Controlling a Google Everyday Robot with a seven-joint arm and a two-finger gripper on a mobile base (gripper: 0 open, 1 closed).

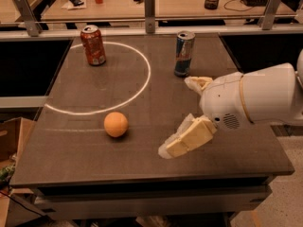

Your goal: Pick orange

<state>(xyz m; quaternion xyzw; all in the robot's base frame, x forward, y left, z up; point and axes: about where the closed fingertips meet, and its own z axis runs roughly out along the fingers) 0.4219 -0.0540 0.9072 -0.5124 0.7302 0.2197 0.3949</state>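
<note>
The orange (115, 124) is a small round fruit lying on the dark table (75, 160), left of centre near the front, just outside a white circle line. My gripper (178, 116) comes in from the right on a white arm and hovers low over the table to the right of the orange, apart from it. Its two pale fingers (185, 139) are spread wide, open and empty, pointing left toward the orange.
A red-orange soda can (93, 45) stands at the back left inside the white circle (142, 86). A blue drinks can (184, 53) stands at the back, just behind the gripper. A railing with posts (150, 11) borders the far edge. A cardboard box (9, 136) sits left of the table.
</note>
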